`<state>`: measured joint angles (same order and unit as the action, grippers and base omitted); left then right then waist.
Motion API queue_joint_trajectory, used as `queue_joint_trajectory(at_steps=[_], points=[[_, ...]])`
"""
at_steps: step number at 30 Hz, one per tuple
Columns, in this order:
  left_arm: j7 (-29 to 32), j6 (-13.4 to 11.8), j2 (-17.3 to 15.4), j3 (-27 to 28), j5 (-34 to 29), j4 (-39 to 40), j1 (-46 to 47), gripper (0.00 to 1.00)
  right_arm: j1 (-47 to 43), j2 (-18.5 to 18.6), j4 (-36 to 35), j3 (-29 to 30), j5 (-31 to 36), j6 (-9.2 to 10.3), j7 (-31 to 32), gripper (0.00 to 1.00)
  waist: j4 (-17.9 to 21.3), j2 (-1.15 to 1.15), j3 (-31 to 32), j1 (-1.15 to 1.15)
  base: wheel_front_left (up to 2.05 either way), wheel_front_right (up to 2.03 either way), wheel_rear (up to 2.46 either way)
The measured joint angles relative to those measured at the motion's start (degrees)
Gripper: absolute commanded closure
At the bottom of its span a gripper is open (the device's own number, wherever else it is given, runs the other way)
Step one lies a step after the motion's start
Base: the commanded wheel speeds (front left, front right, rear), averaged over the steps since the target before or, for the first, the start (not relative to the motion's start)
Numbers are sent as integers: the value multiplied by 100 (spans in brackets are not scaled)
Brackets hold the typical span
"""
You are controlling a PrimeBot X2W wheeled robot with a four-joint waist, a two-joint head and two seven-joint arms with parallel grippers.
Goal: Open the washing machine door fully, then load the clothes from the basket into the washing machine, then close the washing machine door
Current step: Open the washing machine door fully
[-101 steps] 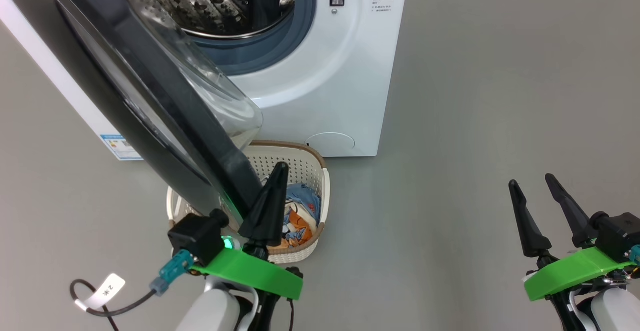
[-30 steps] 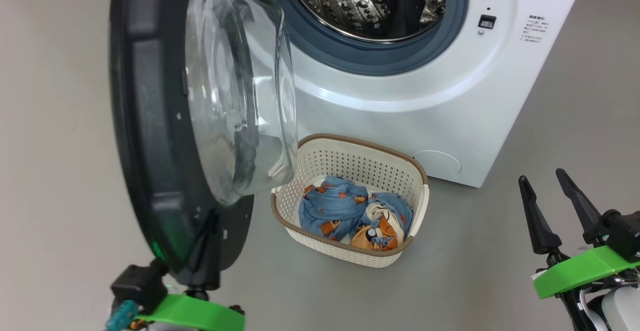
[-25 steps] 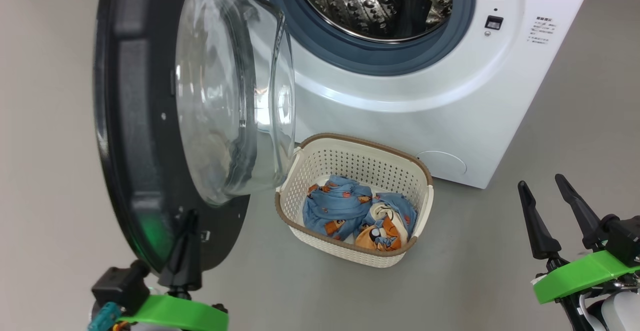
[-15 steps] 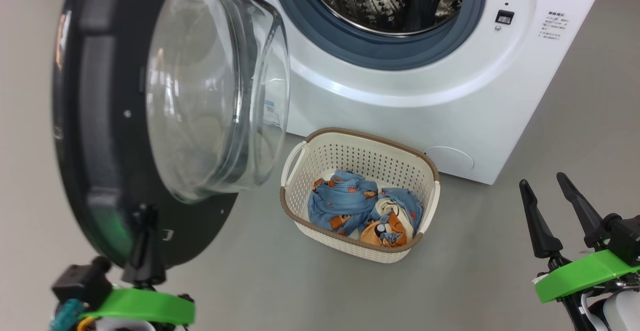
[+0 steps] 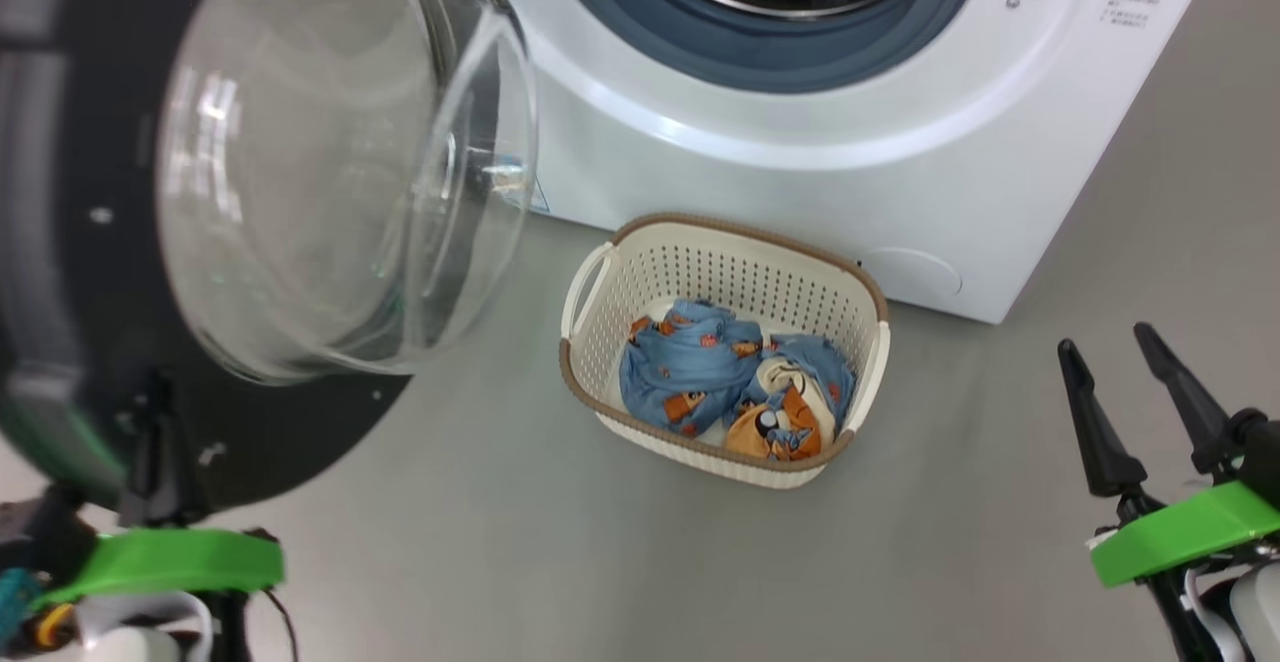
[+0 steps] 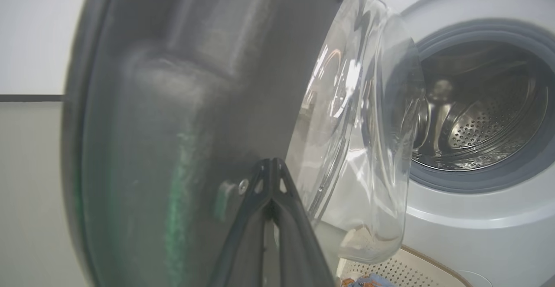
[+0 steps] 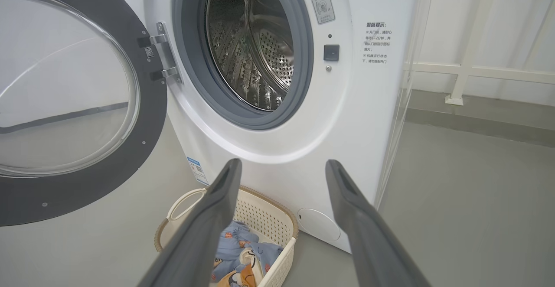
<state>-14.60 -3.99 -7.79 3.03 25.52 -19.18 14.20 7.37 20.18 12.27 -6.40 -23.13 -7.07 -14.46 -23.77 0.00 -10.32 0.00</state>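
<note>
The washing machine (image 5: 800, 162) stands at the top with its steel drum open. Its washing machine door (image 5: 60, 272), a black rim around a clear glass bowl (image 5: 320, 162), hangs swung out to the left. My left gripper (image 5: 158, 412) is shut, with nothing in it, its tips against the door's black inner rim (image 6: 173, 105); the left gripper (image 6: 272, 162) shows the same contact. The basket (image 5: 745, 232) sits on the floor before the machine, with the clothes (image 5: 730, 382) inside. My right gripper (image 5: 1105, 339) hangs open, well right of the basket. The right gripper (image 7: 282, 163) points at the machine (image 7: 360, 118) above the basket (image 7: 264, 211).
Grey floor (image 5: 1000, 502) spreads to the right of the basket and in front of it. In the right wrist view a white rail frame (image 7: 459, 74) stands by the wall, right of the machine. The open door takes up the left side.
The door has swung further open to the left, with my shut left gripper moving left along with it. The head camera has shifted too. The right gripper stays open and about where it was.
</note>
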Motion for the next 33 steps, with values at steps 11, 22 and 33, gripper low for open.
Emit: queue_joint_trajectory(at_steps=[11, 22, 33], points=[[-3, 163, -24, 880, -328, -478, 566, 100, 299, 154, -55, -38, 0, 0, 0, 0, 40, 0, -450, 0, 0, 0, 0], [-3, 296, -179, 1599, -644, -1131, 1216, 100, 453, 325, -115, -29, -8, 0, -1, 0, 55, 0, -861, 0, 0, 0, 0], [-3, 416, -307, 2073, -849, -1761, 1870, 100, 716, 515, -183, -31, -9, 0, -1, 0, 22, 0, -1248, 0, 0, 0, 0]])
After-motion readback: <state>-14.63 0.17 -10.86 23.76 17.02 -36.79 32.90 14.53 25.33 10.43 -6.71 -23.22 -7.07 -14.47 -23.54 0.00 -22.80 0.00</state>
